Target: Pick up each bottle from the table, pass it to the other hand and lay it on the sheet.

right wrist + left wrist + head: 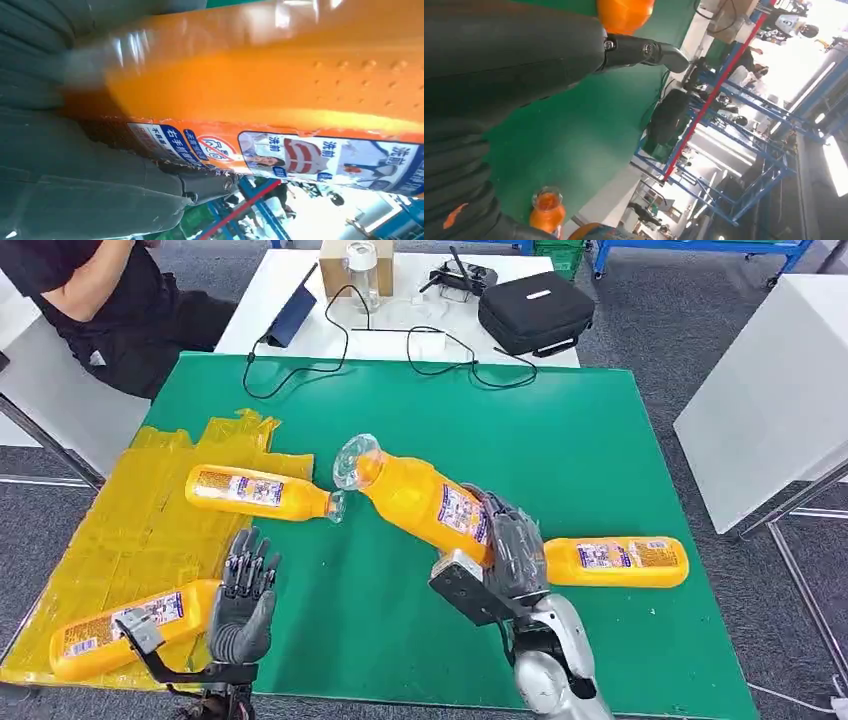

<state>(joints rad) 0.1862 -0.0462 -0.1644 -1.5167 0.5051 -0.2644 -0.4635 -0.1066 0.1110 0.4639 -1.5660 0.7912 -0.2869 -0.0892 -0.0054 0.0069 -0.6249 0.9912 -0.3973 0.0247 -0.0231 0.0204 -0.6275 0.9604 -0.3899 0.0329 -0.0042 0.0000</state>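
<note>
Four orange bottles show in the head view: one (262,490) lies with its body on the yellow sheet (120,540) and its neck over the edge, one (125,626) near the sheet's front edge, one (618,562) on the green table (600,440), and one (425,498) gripped by the right hand (510,545), raised and tilted toward the middle. Judging by that, two look done and two remain. The left hand (245,595) holds nothing, fingers spread, just beside the front bottle.

Left wrist view: a dark finger (644,52) stretches over the table; two orange shapes are cut off at the edges.

Right wrist view: the held bottle's label is sharp, its upper part blurred, and the fingers show at the left
</note>
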